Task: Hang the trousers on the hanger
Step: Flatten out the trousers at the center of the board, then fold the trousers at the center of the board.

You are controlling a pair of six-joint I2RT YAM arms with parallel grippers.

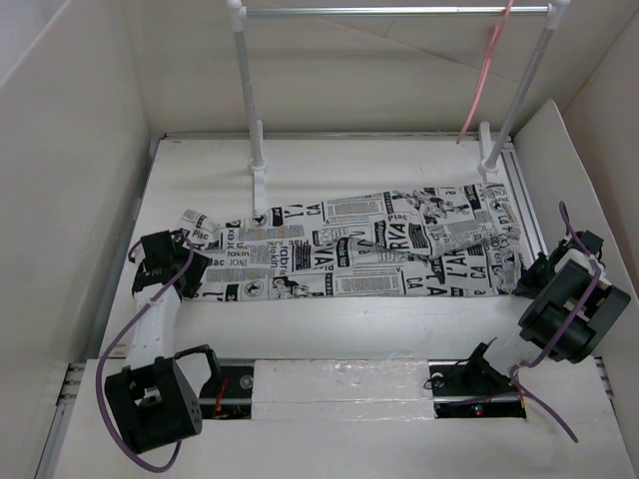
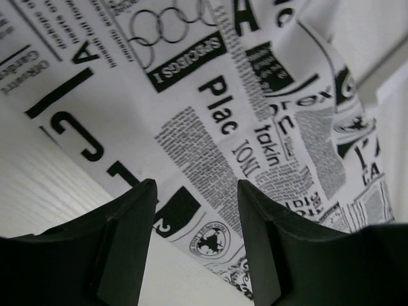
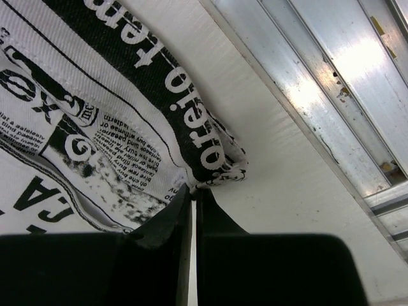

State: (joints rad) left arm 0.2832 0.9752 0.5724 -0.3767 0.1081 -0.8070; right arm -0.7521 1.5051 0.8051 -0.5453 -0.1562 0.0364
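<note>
The trousers (image 1: 359, 254) lie spread flat across the white surface (image 1: 349, 319), with the legs running from left to right. The hanger (image 1: 486, 70) hangs on the rack bar (image 1: 389, 12) at the far right, well apart from the cloth. The left fingers (image 2: 127, 242) stand apart over the left end of the trousers. The right fingers (image 3: 169, 220) are pressed almost together on the corner of the hem at the right end, near a metal rail (image 3: 331, 95).
</note>
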